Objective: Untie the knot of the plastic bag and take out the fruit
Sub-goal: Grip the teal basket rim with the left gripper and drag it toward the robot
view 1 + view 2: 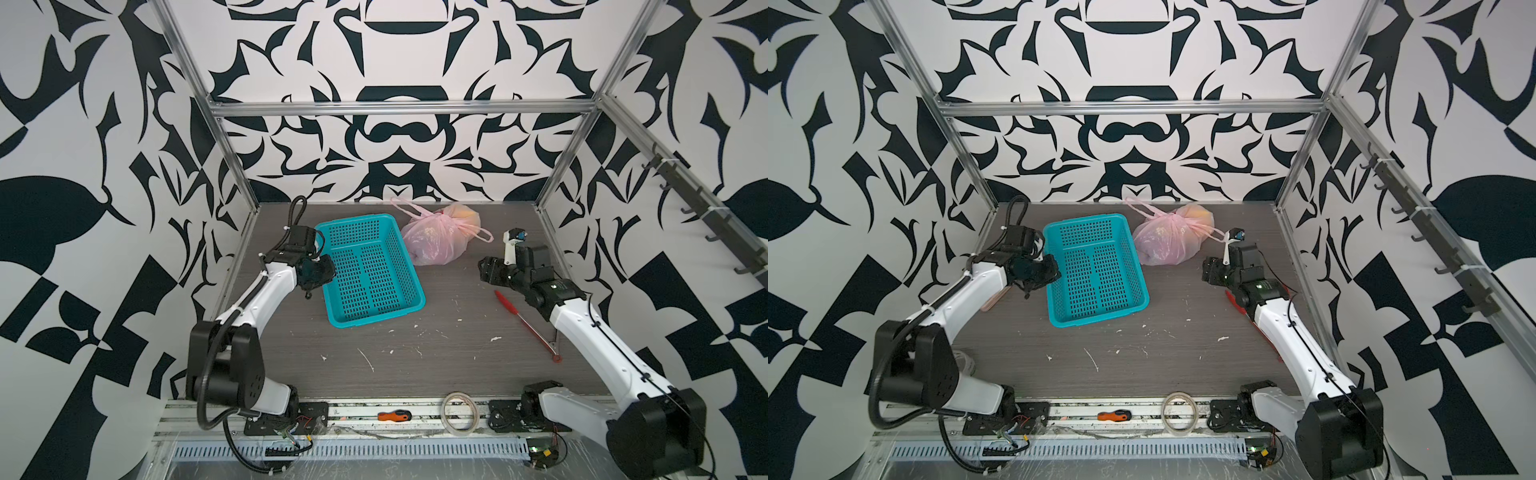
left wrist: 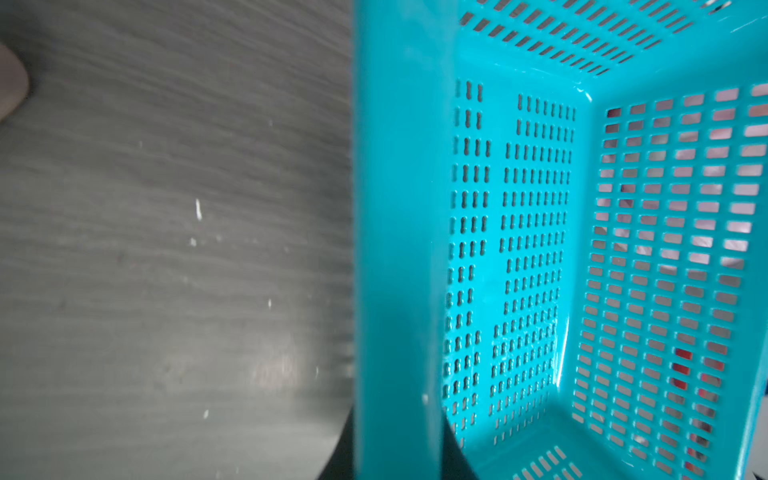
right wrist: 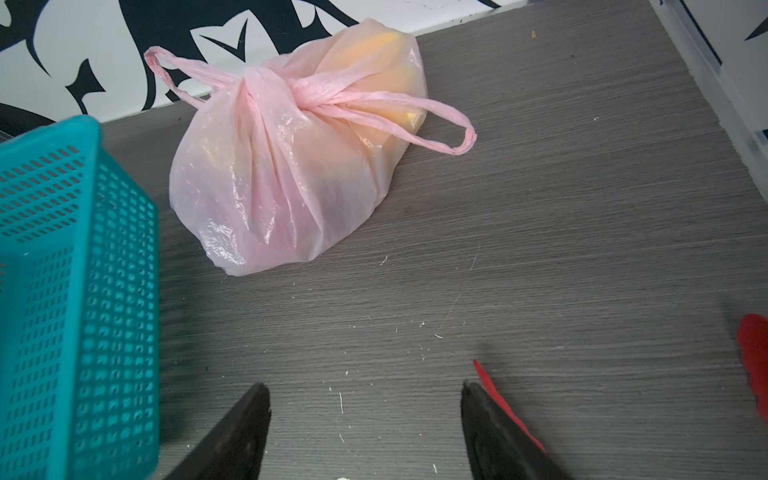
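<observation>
The pale-pink plastic bag (image 1: 432,245) (image 1: 1163,245) (image 3: 270,187) lies at the back of the table, right of the teal basket. Its knot (image 3: 307,93) is tied, with a loop handle sticking out on each side. Fruit (image 3: 386,54) shows only as yellow-orange shapes through the plastic. My right gripper (image 1: 484,270) (image 1: 1208,270) (image 3: 365,388) is open and empty, well above the table to the right of the bag and pointing toward it. My left gripper (image 1: 322,270) (image 1: 1054,270) (image 2: 397,453) is shut on the basket's left rim (image 2: 395,208).
The teal perforated basket (image 1: 374,316) (image 1: 1100,316) (image 3: 83,291) sits empty, left of centre. A pair of red-tipped tongs (image 1: 523,320) (image 3: 498,399) lies under the right arm. A tape roll (image 1: 459,413) and an orange screwdriver (image 1: 394,415) rest on the front rail.
</observation>
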{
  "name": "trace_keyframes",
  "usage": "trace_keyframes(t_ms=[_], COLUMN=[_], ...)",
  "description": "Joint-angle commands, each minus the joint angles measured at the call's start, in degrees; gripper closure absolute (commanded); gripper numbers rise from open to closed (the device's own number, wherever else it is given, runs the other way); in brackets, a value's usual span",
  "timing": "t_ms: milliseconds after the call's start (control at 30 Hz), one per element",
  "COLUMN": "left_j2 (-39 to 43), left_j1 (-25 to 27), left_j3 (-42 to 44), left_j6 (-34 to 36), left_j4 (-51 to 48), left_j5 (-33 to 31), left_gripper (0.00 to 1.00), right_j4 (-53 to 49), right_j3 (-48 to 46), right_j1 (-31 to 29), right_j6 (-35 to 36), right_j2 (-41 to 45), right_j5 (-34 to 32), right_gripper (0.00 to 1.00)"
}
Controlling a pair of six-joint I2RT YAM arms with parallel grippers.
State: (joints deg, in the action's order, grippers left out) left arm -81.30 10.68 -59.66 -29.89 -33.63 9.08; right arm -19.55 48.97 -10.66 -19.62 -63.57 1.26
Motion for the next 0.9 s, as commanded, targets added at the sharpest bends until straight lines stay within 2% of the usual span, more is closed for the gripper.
trace_keyframes(t_ms=[0,133,200,300,467,567,700,867], left_j2=[6.0,13.1,14.9,14.9,9.3,2.2,-5.1,-11.8], left_j1=[1.4,6.1,10.4,19.6,31.1,35.2,38.7,41.2], left_j3=[2.5,3.9,4.5,4.1,2.8,0.7,-2.7,-8.2], left_j6=[-1.7,-4.1,-7.4,-12.6,-19.1,-20.6,-22.1,-23.1], left_j4=[-2.4,-5.7,-5.5,-4.2,2.5,5.9,10.4,11.5], left_j5=[6.2,5.9,5.3,1.0,-3.9,-5.4,-7.1,-10.0], left_gripper=[1.0,1.0,1.0,1.0,1.0,1.0,1.0,1.0], right_j4=[0.9,-0.1,-1.0,-2.8,-6.8,-8.4,-10.0,-10.7], right_j3=[1.2,2.4,2.9,3.7,5.0,4.9,4.5,3.5], right_j1=[-0.3,-0.3,-0.2,-0.2,1.1,2.7,5.7,9.4], right_j6=[-0.3,-0.3,0.1,0.6,0.5,0.3,0.0,0.1], right_j2=[0.9,0.5,0.5,1.0,2.2,3.7,5.4,6.7], right_j5=[-1.3,-1.9,-3.4,-5.5,-8.5,-9.0,-8.0,-5.0], right_gripper=[0.24,0.24,0.24,0.23,0.22,0.21,0.21,0.21])
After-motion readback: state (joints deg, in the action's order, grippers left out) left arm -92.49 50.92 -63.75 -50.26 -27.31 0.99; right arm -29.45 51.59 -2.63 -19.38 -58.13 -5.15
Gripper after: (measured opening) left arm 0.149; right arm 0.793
